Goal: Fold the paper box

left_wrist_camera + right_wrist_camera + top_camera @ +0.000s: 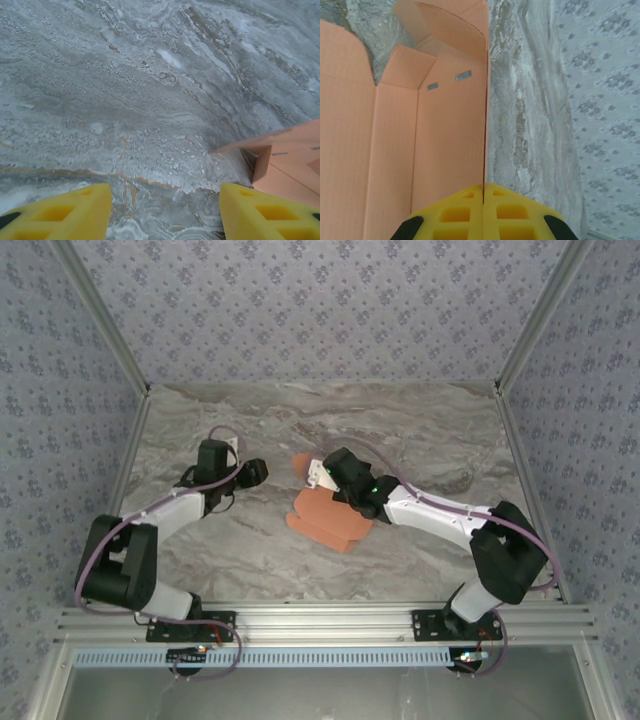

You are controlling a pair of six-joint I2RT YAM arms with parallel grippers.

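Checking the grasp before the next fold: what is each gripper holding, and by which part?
The right gripper is shut on the paper box, pinching the edge of one side panel. The left gripper is open beside the box, holding nothing.

The bench (400,430), a grey marble-patterned slab with pale and brownish veins, is running between aluminium rails (128,455) along its left and right sides. The paper box (325,520), salmon-orange card, is lying on it near the middle, partly folded. Its near panels are resting flat on the stone, while a side wall and an end flap are standing up.
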